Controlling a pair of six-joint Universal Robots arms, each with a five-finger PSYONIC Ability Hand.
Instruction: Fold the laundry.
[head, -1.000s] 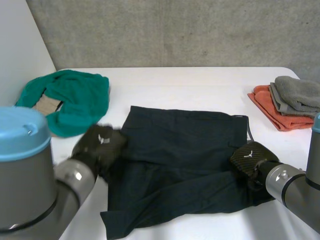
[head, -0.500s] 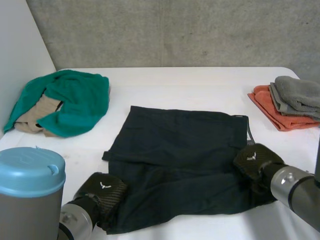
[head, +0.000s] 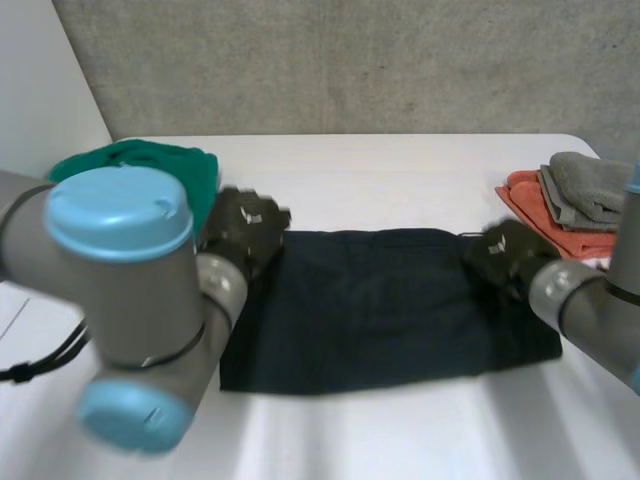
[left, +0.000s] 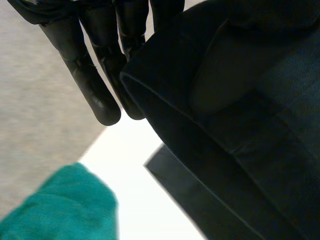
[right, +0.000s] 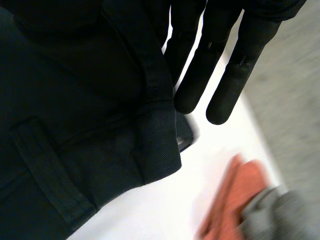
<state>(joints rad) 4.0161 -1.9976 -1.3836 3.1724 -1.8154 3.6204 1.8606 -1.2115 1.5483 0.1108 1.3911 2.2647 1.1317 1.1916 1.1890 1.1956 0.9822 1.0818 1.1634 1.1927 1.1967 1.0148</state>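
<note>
A dark garment (head: 380, 300) lies folded in half on the white table (head: 400, 170), its doubled edge toward me. My left hand (head: 245, 225) is at the garment's far left corner and pinches the top layer there. In the left wrist view the dark garment (left: 240, 100) hangs from the palm beside straight fingers (left: 95, 95), lifted off the layer below. My right hand (head: 510, 250) holds the far right corner. In the right wrist view the dark garment (right: 75, 125) runs under the palm beside straight fingers (right: 200, 75).
A green cloth (head: 195, 165) is heaped at the table's left, just behind my left arm, and the green cloth (left: 60, 205) lies past the left fingertips. Folded orange and grey towels (head: 590, 195) sit at the right edge, with the orange towel (right: 240, 195) close to my right hand.
My left hand dropped to the garment's near left corner and closed on it. Both hands then carried the near edge away over the far edge, folding the garment in half.
</note>
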